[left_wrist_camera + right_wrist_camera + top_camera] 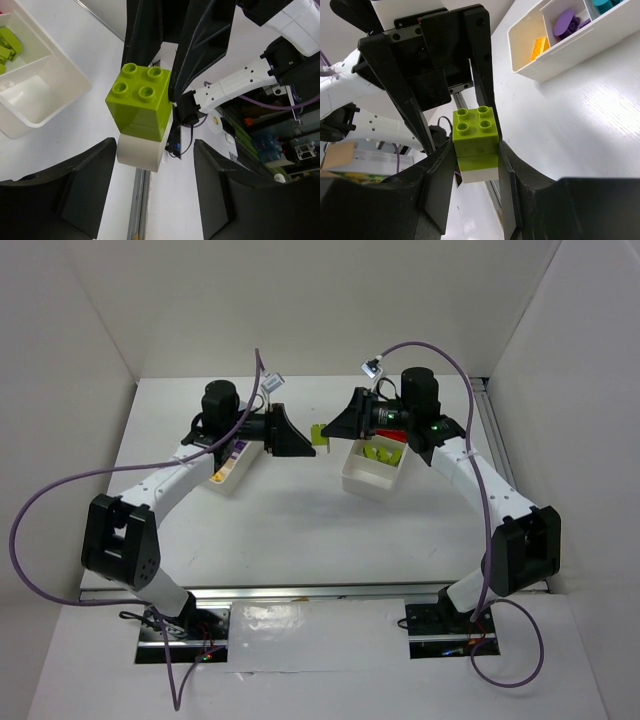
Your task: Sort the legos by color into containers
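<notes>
Top external view: past the left white divided plastic tray (225, 478), the left fingers (75, 195) are spread around a lime green plastic brick (142, 102), which is pinched above the bench (290, 525) by the right fingers (440, 185).

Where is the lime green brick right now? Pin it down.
In the top view, mid-table: the lime green brick is clamped in the right tool, facing the open left tool, just left of the right-hand tray.

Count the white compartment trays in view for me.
2. The left tray lies left of centre in the top view, and the right tray lies right of centre. I see no sign of a hidden third.
</notes>
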